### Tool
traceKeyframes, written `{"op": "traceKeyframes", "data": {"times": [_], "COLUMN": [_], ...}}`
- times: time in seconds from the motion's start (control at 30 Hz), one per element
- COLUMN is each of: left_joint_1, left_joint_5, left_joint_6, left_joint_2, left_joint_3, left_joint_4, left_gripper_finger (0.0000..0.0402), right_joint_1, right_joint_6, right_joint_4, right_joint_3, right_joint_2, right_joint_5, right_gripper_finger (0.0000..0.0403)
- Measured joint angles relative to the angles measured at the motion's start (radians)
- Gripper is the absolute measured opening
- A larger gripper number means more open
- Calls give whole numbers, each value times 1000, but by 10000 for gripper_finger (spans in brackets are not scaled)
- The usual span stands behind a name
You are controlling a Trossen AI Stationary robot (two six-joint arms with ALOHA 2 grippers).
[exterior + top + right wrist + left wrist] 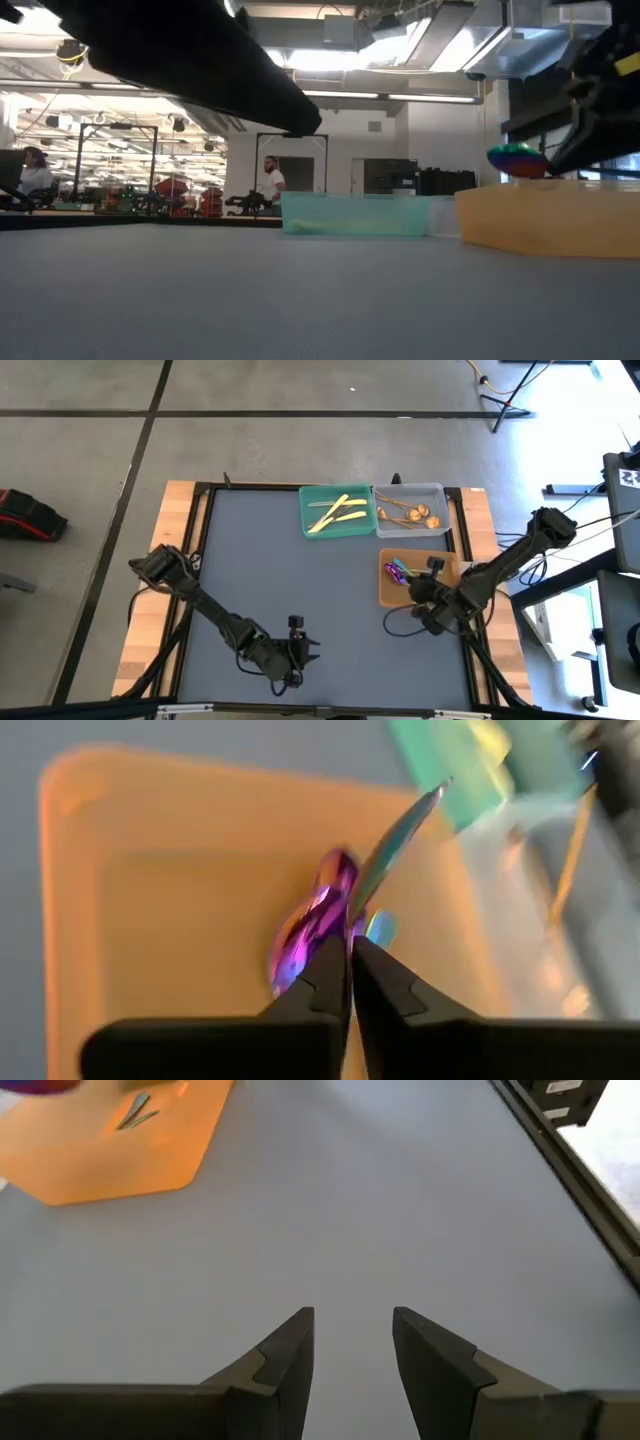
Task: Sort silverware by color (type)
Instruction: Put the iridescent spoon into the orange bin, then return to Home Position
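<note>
— Over at three o'clock on the table (300,580), what's the right gripper (349,952) doing?
— Hanging above the orange tray (445,572), clenched on the handle of an iridescent spoon (395,835); more purple spoons (398,571) lie in the tray.
— And the rest?
— Yellow knives (335,513) lie in the green tray (307,495) at twelve o'clock, copper spoons (412,515) in the grey tray (440,491) beside it.
— The left gripper (352,1342)?
— Released, empty, at six o'clock.
</note>
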Motion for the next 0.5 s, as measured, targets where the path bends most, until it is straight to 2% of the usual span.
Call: {"op": "traceKeyframes", "data": {"times": [0.13, 0.23, 0.33, 0.5], "left_joint_1": [11, 29, 58, 129], "left_joint_5": [2, 28, 97, 189], "left_joint_6": [31, 53, 82, 153], "left_joint_2": [-9, -12, -12, -58], "left_joint_3": [0, 0, 0, 0], "left_joint_4": [-5, -4, -7, -45], "left_gripper_finger": [133, 133, 133, 133], "right_joint_1": [-48, -65, -89, -118], "right_joint_6": [34, 33, 0, -108], "right_joint_4": [-6, -6, -6, 2], "right_joint_3": [0, 1, 24, 115], "right_joint_2": [0, 0, -1, -10], "right_joint_5": [-97, -97, -104, -84], "right_gripper_finger": [63, 120, 169, 208]}}
